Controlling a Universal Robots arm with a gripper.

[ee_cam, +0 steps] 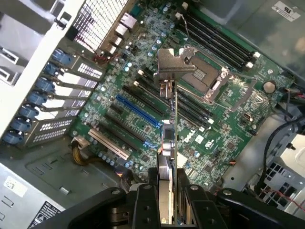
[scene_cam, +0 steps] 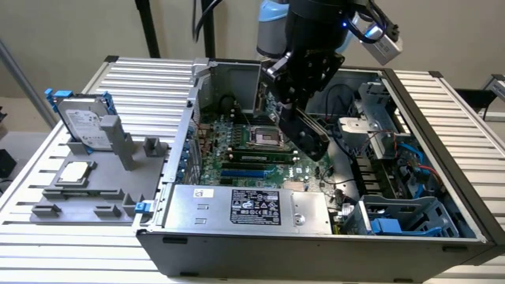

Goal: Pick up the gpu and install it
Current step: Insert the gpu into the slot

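My gripper [scene_cam: 290, 106] is shut on the gpu [scene_cam: 309, 137], a thin black card that hangs tilted above the motherboard [scene_cam: 236, 155] inside the open computer case [scene_cam: 316, 248]. In the wrist view the gpu [ee_cam: 169, 143] shows edge-on between my fingers [ee_cam: 143, 205], and its silver end bracket [ee_cam: 174, 64] points away from the wrist. The card floats over the row of expansion slots, near the blue slot [ee_cam: 138, 110] and beside the CPU socket [ee_cam: 209, 78]. It is not touching the board.
A grey fixture [scene_cam: 79, 204] at the exterior view's left carries a silver hard drive with blue rails [scene_cam: 83, 121] and a small square CPU chip [scene_cam: 73, 171]. The power supply [scene_cam: 245, 207], a blue-tabbed drive cage [scene_cam: 402, 219] and loose cables [scene_cam: 410, 160] crowd the case.
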